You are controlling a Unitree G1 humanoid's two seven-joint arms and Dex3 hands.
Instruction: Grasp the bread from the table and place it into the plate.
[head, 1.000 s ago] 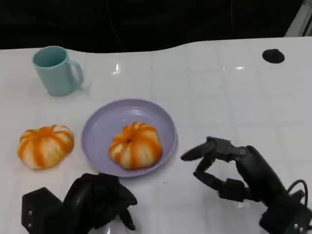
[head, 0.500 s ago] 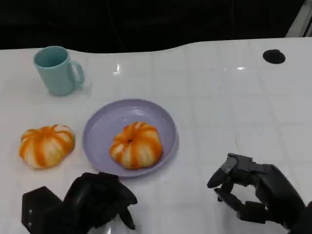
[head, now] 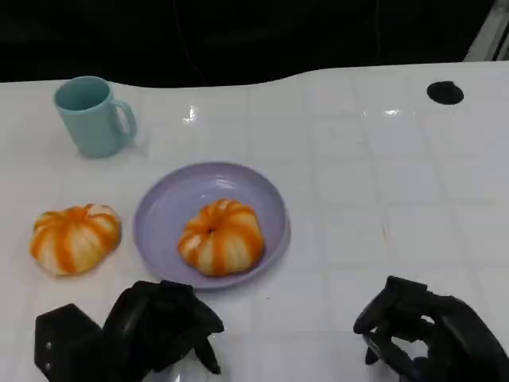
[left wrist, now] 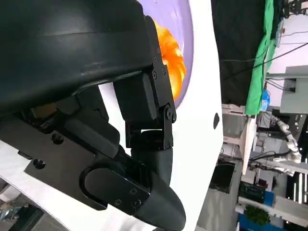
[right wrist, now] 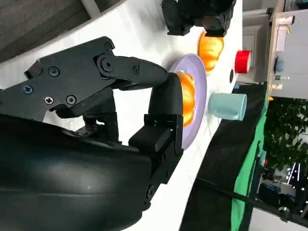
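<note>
One orange-and-white striped bread (head: 221,236) lies on the lilac plate (head: 169,208) at the table's middle; the same bread (left wrist: 172,57) (right wrist: 188,96) and plate (left wrist: 186,29) (right wrist: 200,82) appear in both wrist views. A second bread (head: 75,239) (right wrist: 211,48) sits on the table left of the plate. My right hand (head: 425,338) (right wrist: 96,144) hangs low at the near right, well clear of the plate, its fingers closed and holding nothing. Near the front edge, just below the plate, my left hand (head: 155,330) (left wrist: 96,96) hovers with loosely bent fingers and holds nothing.
A light blue mug (head: 94,115) (right wrist: 227,107) stands at the back left. A small black round mark (head: 444,92) sits on the white table at the back right. In the right wrist view a red cylinder (right wrist: 243,61) stands on the table.
My right hand has drawn back from beside the plate's right rim toward the near right corner. The breads, plate, mug and left hand have stayed put.
</note>
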